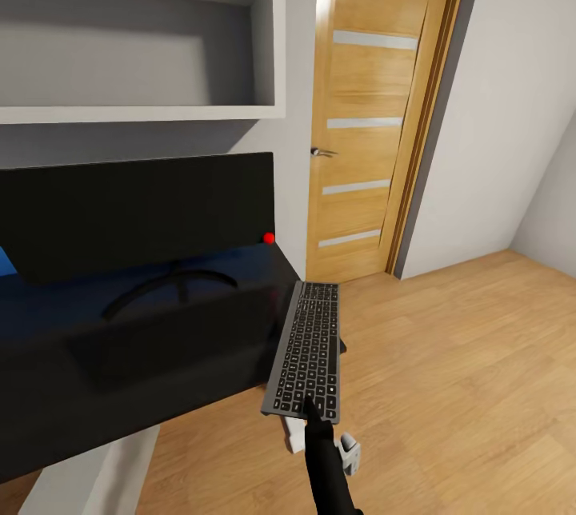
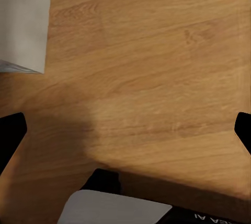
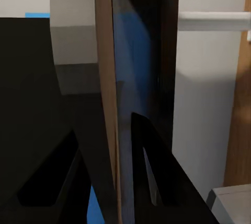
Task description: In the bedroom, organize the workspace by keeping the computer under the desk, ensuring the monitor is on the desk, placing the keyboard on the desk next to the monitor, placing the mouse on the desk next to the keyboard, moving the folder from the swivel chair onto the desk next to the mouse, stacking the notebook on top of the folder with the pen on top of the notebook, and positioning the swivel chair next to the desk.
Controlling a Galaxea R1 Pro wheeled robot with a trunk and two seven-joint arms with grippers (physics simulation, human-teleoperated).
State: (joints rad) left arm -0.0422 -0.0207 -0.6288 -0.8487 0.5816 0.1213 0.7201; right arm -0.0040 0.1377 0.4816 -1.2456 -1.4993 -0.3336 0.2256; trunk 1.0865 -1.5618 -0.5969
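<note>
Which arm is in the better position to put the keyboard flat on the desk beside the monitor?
The right. Its gripper already holds the keyboard by its near end, at the desk corner beside the monitor. The left gripper is open, pointing down at the wood floor.

Even, soft rendered light; sharp focus in the head view.
A pale glare streak runs down the tall light-wood door (image 1: 376, 111); a soft shadow darkens the wood-plank floor (image 2: 151, 78); the glossy black counter (image 1: 120, 355) mirrors the wide black flat monitor (image 1: 136, 215).

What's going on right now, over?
Right pincer shut on keyboard, held at the desk's right end, part overhanging. Left pincer open over bare floor. Monitor already on desk. Nothing blocking.
</note>
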